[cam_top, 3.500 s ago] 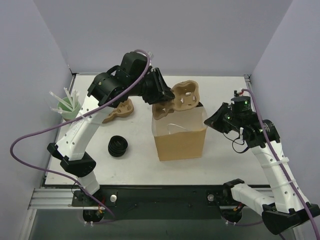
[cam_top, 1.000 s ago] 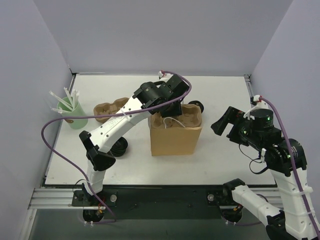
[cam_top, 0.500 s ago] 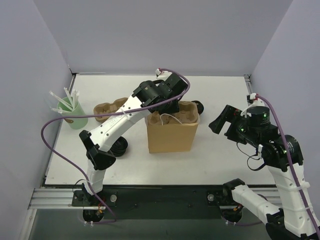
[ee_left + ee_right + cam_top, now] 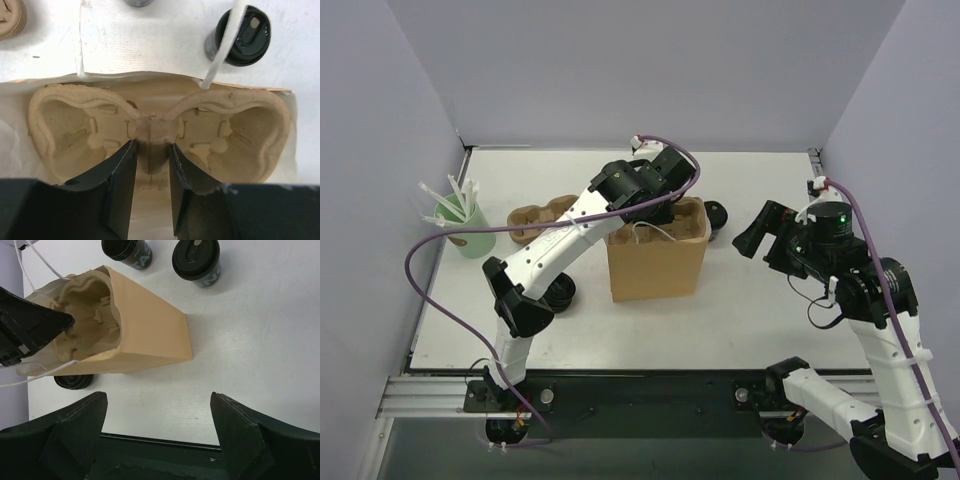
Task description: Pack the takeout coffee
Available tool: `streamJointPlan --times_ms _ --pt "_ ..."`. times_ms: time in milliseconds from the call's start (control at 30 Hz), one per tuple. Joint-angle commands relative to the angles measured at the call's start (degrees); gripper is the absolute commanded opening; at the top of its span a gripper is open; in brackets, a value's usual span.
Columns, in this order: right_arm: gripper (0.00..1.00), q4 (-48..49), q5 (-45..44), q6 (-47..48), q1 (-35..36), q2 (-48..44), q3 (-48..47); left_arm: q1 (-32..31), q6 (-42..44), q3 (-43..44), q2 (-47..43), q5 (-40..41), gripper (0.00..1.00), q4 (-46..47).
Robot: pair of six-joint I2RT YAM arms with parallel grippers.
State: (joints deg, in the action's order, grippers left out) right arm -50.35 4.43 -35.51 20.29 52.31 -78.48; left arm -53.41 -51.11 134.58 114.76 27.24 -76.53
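Pulp tray in bag, centre pinched by left gripper; right gripper spread

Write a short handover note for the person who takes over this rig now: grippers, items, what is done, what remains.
Left gripper: shut on the centre ridge of the pulp carrier, which sits in the mouth of the paper bag.
Right gripper: open, empty, off to the bag's side.
Coffee cup and second cup: standing on the table outside the bag, lids on.
Done: carrier in the bag mouth, not released.
Remaining: cups into the bag.
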Motion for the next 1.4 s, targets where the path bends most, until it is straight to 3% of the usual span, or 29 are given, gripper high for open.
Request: streamJointPlan --times_ms 0,300,667,1167,1367 --pt "0.85 3.68 2.60 0.70 0.01 6.90 -4.74 1.11 -0.31 -1.61 -2.35 1.67 0.36 -9.86" --pt "0.84 5.79 5.42 0.61 0.01 13.51 -8.18 2.08 -2.59 -4.76 -2.26 -0.79 0.36 -11.80" --pt "0.84 6.05 5.77 1.05 -0.08 11.76 -5.37 0.76 -7.07 -11.26 -2.44 -0.18 0.35 -13.38" --pt "0.84 5.96 4.10 2.20 -0.08 9.21 -2.56 1.20 -7.24 -12.59 3.27 1.23 0.40 -10.66" --pt "0.84 5.88 3.57 2.81 -0.17 8.95 -2.73 1.11 -8.04 -15.31 3.28 1.41 0.49 -10.04"
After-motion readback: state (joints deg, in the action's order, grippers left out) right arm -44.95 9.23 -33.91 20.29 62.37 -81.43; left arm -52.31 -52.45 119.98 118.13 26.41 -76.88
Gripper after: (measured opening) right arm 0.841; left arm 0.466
